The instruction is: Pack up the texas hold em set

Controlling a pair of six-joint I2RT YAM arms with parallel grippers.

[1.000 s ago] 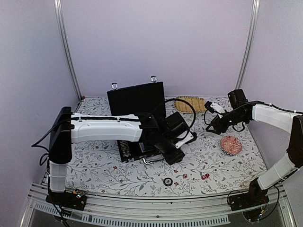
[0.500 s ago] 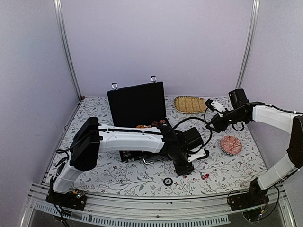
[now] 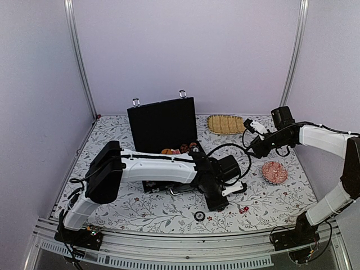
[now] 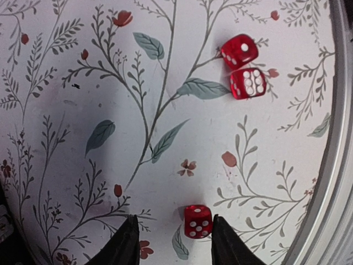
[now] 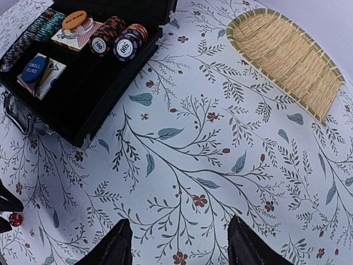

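Note:
The black briefcase stands open at the back, its tray holding chip rows, card decks, an orange disc and a blue disc. My left gripper is low over the cloth near the front. Its jaws are open around one red die, which sits close to the right finger, with a gap on the left. Two more red dice lie together farther right. A black disc lies by the front edge. My right gripper hovers open and empty.
A woven straw mat lies at the back right, also in the right wrist view. A red patterned dish sits under the right arm. The metal front rail runs just beyond the dice.
My left arm has shifted a little toward the front and come down over the single die, its jaws narrowing. The right arm has barely moved.

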